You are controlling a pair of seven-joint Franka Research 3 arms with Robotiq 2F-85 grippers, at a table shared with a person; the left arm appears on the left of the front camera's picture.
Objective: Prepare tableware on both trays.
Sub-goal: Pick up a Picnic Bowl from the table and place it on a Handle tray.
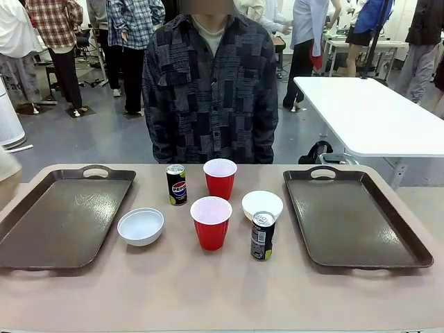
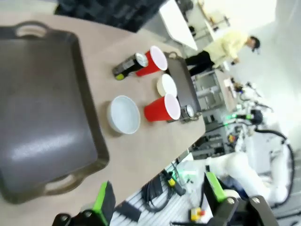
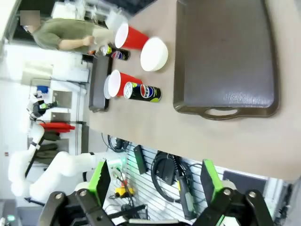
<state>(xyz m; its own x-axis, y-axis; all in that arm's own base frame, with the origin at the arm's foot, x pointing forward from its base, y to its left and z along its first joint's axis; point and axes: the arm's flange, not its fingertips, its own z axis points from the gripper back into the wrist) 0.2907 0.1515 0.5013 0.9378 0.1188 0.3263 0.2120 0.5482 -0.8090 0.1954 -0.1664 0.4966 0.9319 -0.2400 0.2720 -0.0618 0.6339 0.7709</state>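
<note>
Beyond the tableware, a person stands at the table.

Left tray, right tray at bench ends. Between them: Pepsi can left of far cup at back; near cup centre; left bowl, right bowl flanking; second can just before right bowl.

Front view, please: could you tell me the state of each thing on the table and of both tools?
Left tray: empty.
Right tray: empty.
Far red cup: upright, off the trays.
Near red cup: upright, off the trays.
Left bowl: upright, empty.
Right bowl: upright, empty.
Pepsi can: standing.
Dark can: standing.
Left tool: open, empty.
Right tool: open, empty.
</note>
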